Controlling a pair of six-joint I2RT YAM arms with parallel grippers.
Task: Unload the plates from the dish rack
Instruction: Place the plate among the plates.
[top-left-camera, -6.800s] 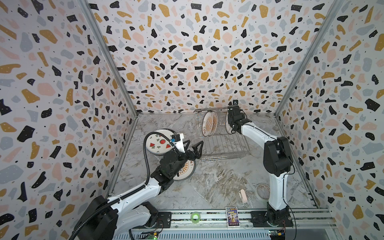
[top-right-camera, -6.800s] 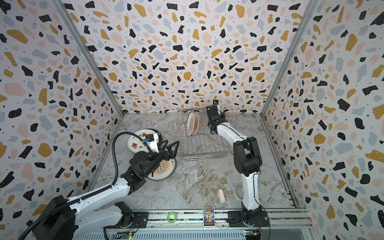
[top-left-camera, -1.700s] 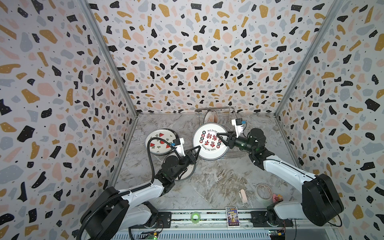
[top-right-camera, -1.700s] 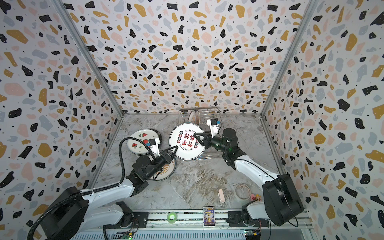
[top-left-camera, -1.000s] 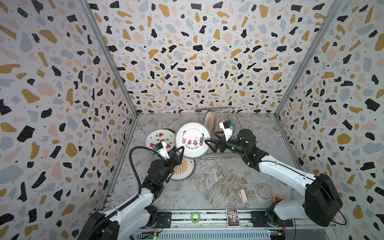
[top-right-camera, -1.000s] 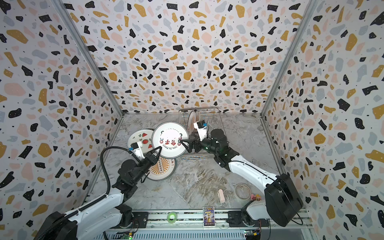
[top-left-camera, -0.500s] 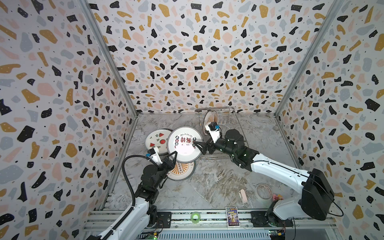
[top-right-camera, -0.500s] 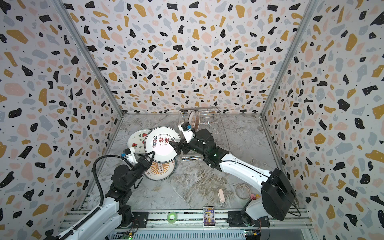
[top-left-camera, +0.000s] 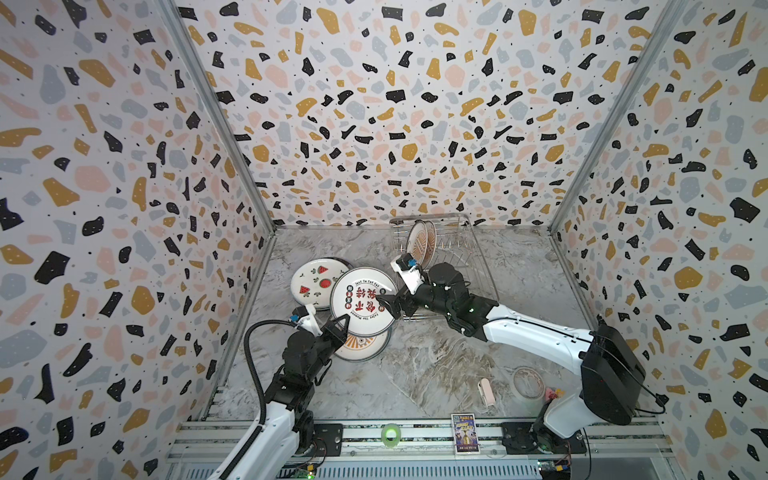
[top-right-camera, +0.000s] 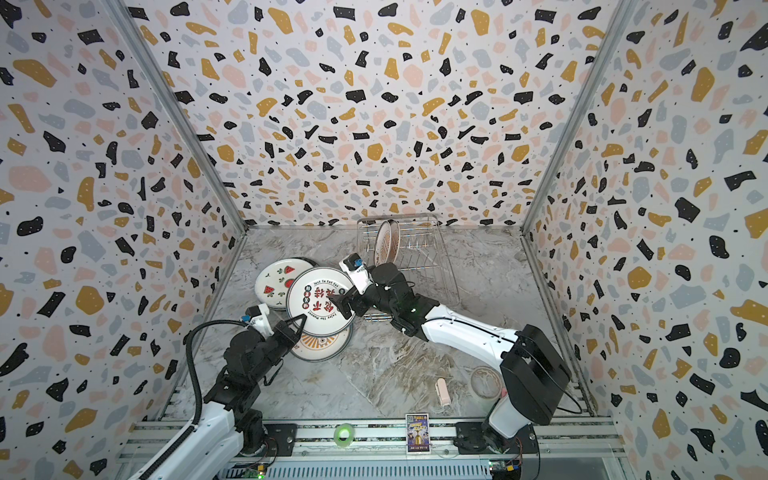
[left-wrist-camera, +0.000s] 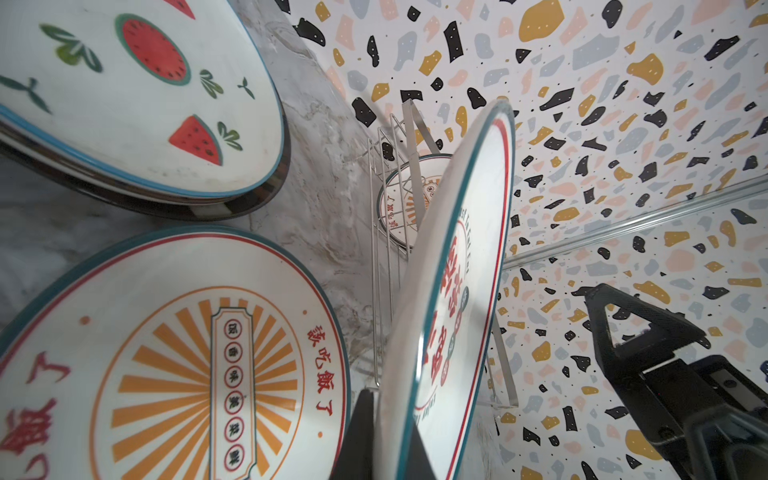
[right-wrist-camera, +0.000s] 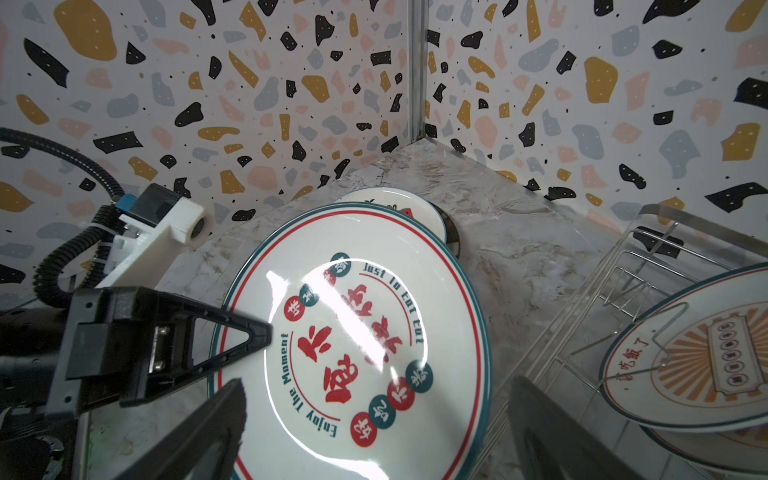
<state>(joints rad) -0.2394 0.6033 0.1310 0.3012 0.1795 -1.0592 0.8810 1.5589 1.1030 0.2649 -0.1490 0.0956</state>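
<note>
The left gripper (top-right-camera: 300, 322) pinches the red-lettered plate (top-right-camera: 320, 305) at its 7 o'clock rim; the right gripper (top-right-camera: 345, 305) stands wide open at 3 o'clock. The sunburst plate (top-right-camera: 324, 348) lies under it, the dish rack (top-right-camera: 428, 257) at 1 o'clock.

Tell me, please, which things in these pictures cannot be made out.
- Plates left in the dish rack: overlapping in both top views, cut off by the right wrist view's edge; count unsure.
- Plate under the watermelon plate: only its dark rim shows.
- Left gripper, shut on the red-lettered plate: lower finger hidden beneath the plate in both top views.
- Card on the front rail: print too small.
</note>
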